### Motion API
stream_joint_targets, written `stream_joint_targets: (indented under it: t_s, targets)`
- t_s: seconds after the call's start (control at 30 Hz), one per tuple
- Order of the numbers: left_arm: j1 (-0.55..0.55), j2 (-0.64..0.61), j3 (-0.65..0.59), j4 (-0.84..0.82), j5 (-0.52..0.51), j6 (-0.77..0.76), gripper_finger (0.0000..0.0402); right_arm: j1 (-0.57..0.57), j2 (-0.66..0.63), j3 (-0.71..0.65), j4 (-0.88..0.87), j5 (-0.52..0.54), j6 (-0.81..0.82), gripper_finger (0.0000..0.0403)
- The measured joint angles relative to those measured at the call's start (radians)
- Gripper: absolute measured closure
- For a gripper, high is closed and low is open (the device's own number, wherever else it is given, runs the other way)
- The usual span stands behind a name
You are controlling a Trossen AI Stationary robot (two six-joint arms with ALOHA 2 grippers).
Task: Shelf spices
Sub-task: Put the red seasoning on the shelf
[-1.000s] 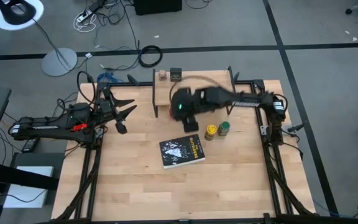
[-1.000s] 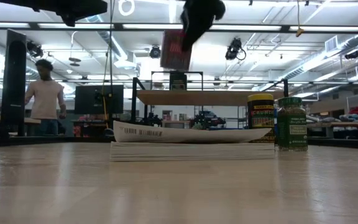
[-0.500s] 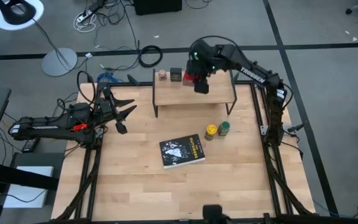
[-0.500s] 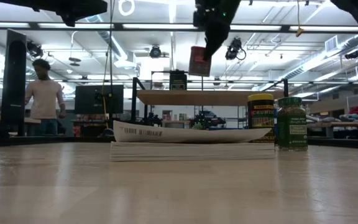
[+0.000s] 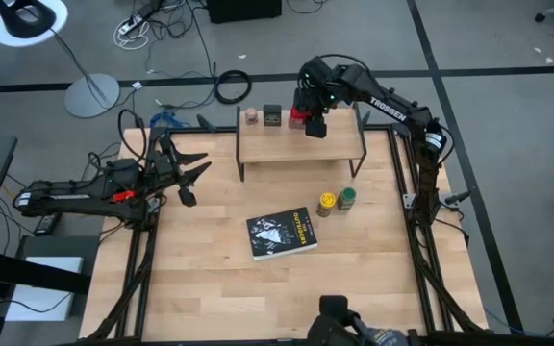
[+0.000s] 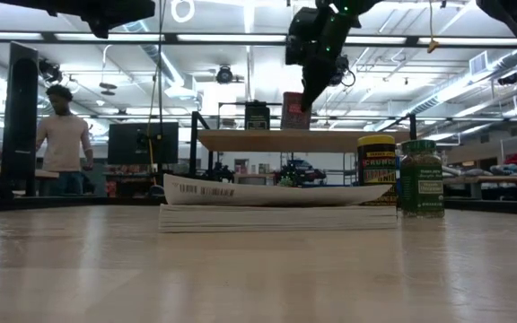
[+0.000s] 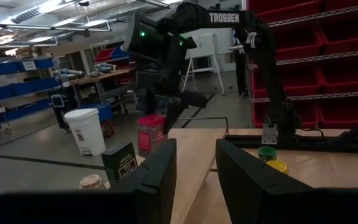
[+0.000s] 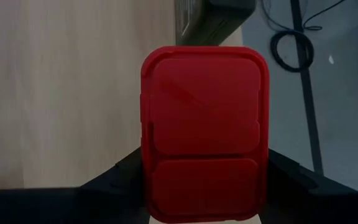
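Right gripper [image 5: 299, 117] fingers clamped on red tin [image 8: 204, 130], at the shelf [image 5: 335, 149] back edge beside the dark tin [image 5: 273, 115]. Left gripper [image 5: 188, 173] fingers apart, idle over the worktop [image 5: 210, 279] left edge.

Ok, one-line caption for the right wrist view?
Right gripper holds the red tin over the shelf, beside the dark tin.

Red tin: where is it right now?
High view: red tin at the shelf's back edge, right of the dark tin, between the right gripper's fingers.
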Motion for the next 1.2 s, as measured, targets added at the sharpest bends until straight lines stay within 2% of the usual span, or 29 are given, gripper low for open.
stream_joint_targets:
  t_s: [0.43,0.7,0.97,1.2]
  targets:
    - [0.000,0.000,0.000,0.000,0.000,-0.001,0.0284,-0.010,0.000,-0.017,0.011,-0.009,0.011,0.0193]
    - [0.000,0.000,0.000,-0.002,0.000,-0.001,0.0284,0.009,0.000,-0.017,0.065,-0.017,0.036,0.0138]
    - [0.000,0.000,0.000,-0.010,0.000,-0.001,0.0284,0.023,-0.004,-0.017,0.061,0.056,0.026,0.0144]
    - [0.000,0.000,0.000,-0.018,0.000,-0.001,0.0284,0.033,-0.013,-0.004,0.048,0.064,0.020,0.0145]
